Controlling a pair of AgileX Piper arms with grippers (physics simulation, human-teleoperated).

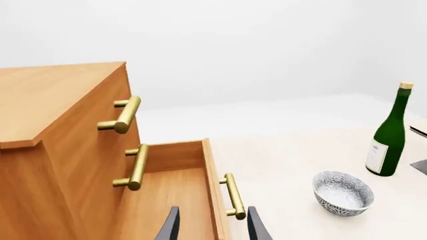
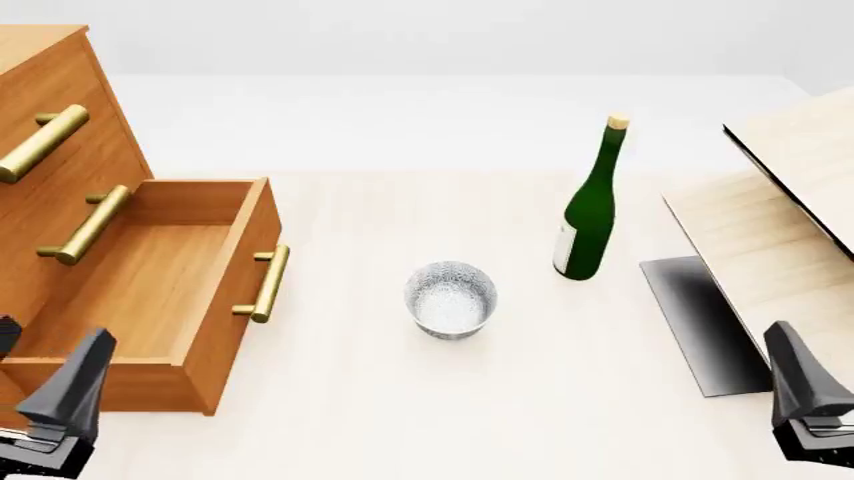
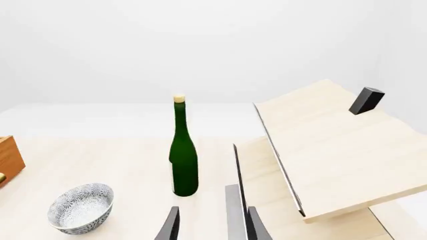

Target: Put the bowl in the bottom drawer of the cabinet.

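Observation:
The speckled white bowl (image 2: 451, 298) stands upright on the table, midway between the cabinet (image 2: 54, 70) and a green bottle (image 2: 587, 215). The bottom drawer (image 2: 147, 270) is pulled out and shows a bare wooden floor, with its brass handle (image 2: 267, 283) facing the bowl. My left gripper (image 2: 40, 385) hangs open by the drawer's near corner with nothing between its fingers. My right gripper (image 2: 814, 395) is at the near right edge, far from the bowl. In the left wrist view the bowl (image 1: 342, 192) lies beyond the drawer (image 1: 173, 190). The right gripper (image 3: 213, 227) is open and holds nothing, and the bowl (image 3: 80, 207) sits off to its side.
A tall green bottle (image 3: 183, 155) with a cork stands just behind and to the right of the bowl. Pale wooden boards (image 2: 787, 200) with a black panel (image 2: 694, 320) fill the right side. Two upper drawers with brass handles (image 1: 122, 115) are closed.

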